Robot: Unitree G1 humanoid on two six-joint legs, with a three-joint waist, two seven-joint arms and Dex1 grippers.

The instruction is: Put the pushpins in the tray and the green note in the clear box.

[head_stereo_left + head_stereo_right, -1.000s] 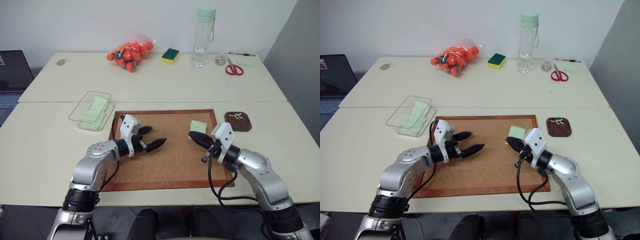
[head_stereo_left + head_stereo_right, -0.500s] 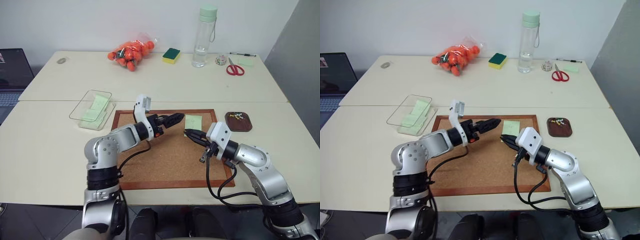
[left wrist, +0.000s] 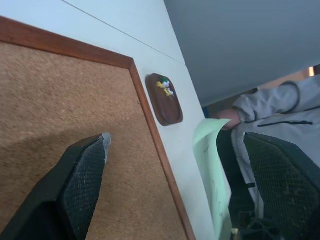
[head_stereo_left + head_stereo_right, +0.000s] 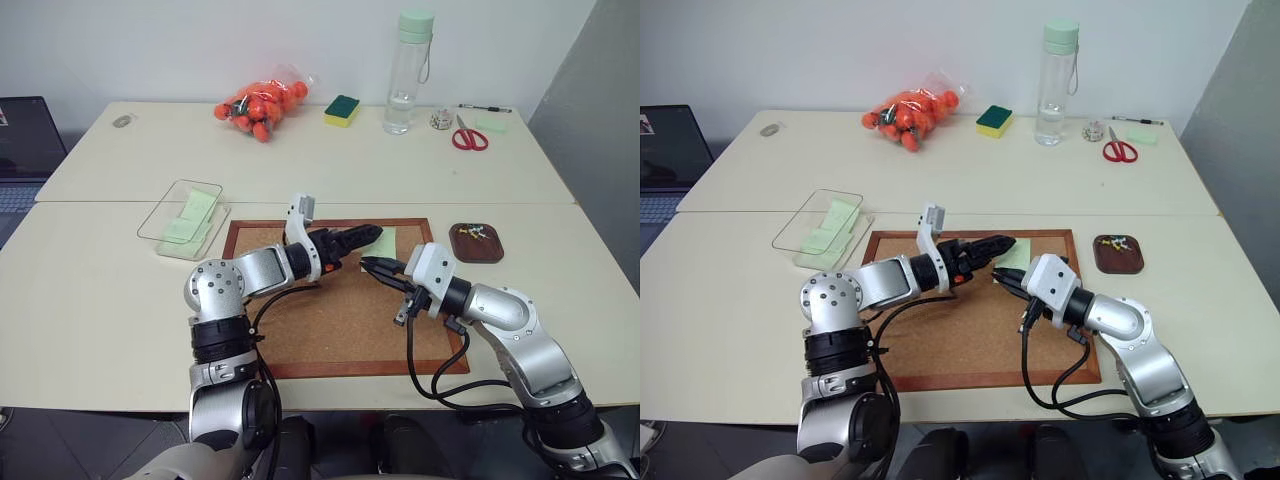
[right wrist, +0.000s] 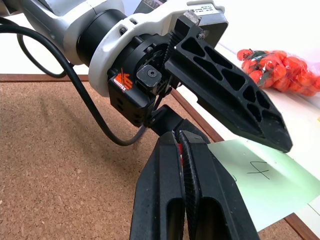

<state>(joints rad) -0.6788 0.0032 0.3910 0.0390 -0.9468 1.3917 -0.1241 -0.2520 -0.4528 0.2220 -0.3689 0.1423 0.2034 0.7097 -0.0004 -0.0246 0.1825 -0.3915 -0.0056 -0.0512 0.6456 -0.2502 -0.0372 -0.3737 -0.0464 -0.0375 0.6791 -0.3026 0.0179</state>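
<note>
The thin, pale green note is pinched in the right tool; the left tool is spread beside it

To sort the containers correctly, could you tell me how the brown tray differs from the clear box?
The tray is dark brown wood, the box see-through plastic. The tray holds pushpins, the box green slips. The tray is smaller. Both sit beside the cork board.
</note>
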